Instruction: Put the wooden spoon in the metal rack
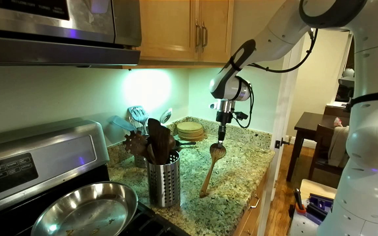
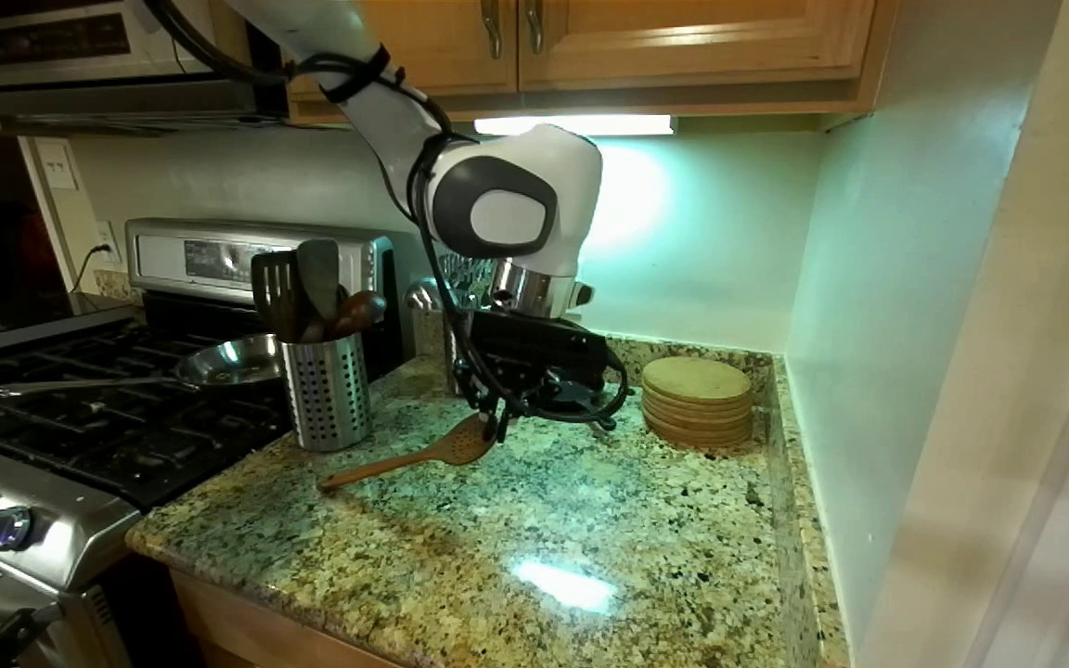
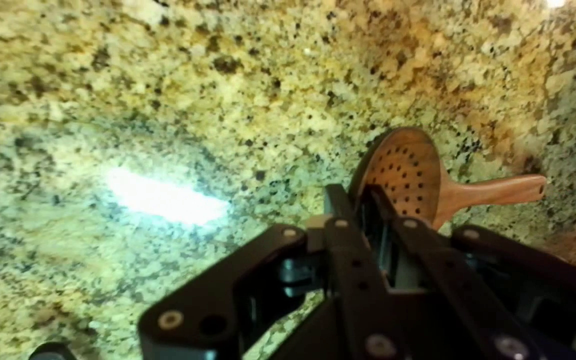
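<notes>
The wooden spoon has a perforated oval bowl and long handle; it shows in both exterior views (image 1: 209, 175) (image 2: 446, 450). In the wrist view its bowl (image 3: 418, 170) is at the jaws. My gripper (image 1: 220, 144) (image 2: 495, 425) (image 3: 355, 192) is shut on the bowl's rim. The spoon is tilted, bowl end up, handle sloping down towards the counter; I cannot tell if the handle tip touches. The metal rack (image 1: 164, 186) (image 2: 330, 399), a silver perforated cylinder, stands upright beside the handle end and holds dark wooden utensils. It is out of the wrist view.
A steel frying pan (image 1: 90, 206) (image 2: 228, 362) sits on the stove beside the rack. A stack of round boards (image 1: 190, 131) (image 2: 697, 399) stands in the back corner. Another holder (image 1: 139, 161) with metal utensils stands behind the rack. Cabinets (image 1: 182, 29) hang above the granite counter.
</notes>
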You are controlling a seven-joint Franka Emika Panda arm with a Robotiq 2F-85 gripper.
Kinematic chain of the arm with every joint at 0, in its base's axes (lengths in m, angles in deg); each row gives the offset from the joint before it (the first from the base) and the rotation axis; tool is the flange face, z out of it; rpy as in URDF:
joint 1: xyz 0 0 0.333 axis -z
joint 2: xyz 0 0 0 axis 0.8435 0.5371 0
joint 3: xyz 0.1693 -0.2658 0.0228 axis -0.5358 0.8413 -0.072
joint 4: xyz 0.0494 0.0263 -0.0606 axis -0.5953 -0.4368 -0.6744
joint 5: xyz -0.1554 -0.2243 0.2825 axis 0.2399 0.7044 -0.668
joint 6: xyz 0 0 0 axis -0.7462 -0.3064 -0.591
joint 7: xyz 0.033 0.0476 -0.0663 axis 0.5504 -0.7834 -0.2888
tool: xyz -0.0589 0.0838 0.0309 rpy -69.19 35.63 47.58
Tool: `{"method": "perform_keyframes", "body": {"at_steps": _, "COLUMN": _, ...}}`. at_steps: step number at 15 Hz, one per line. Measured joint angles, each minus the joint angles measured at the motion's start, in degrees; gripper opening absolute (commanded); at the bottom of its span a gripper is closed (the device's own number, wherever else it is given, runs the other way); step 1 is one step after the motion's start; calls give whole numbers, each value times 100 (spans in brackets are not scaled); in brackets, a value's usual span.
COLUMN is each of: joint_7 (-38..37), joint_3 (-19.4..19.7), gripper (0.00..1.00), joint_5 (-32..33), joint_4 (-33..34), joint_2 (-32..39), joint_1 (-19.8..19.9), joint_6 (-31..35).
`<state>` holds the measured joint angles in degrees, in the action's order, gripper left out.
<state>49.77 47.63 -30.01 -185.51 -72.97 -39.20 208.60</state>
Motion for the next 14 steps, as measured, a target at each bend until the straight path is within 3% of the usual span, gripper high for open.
{"method": "perform_keyframes", "body": {"at_steps": 7, "joint_7": -680, "joint_3": 178, "gripper": 8, "joint_5": 509, "joint_4": -375, "joint_2": -946, "joint_1": -143, "joint_6": 705}}
{"method": "perform_keyframes", "body": {"at_steps": 14, "joint_7": -2039, "joint_3": 232, "gripper": 7, "joint_5": 1784, "joint_4": -775, "joint_2": -1590, "joint_1": -302, "joint_6": 1199}}
